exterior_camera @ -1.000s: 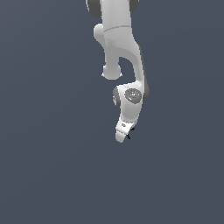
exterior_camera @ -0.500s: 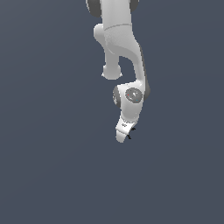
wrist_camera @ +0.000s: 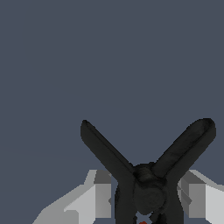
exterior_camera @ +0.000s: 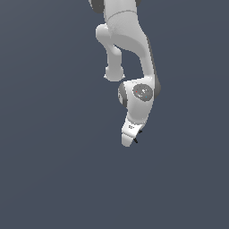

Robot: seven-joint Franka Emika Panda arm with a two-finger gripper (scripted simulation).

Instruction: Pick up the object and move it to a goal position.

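My white gripper (exterior_camera: 129, 141) hangs from the arm in the middle of the exterior view, above the plain grey-blue ground. It is shut on the object (exterior_camera: 136, 135), of which only a small black bit shows beside the fingers there. In the wrist view the object (wrist_camera: 146, 175) is black, with two thin prongs splayed into a V and a small red spot at its base. It sits between my two fingers (wrist_camera: 94, 197), one on each side of its body.
Only the flat, featureless grey-blue ground (exterior_camera: 49, 170) shows around the arm. No goal marker shows in either view.
The gripper, still holding the object, has drifted slightly toward the exterior view's right. The grip looks unchanged.
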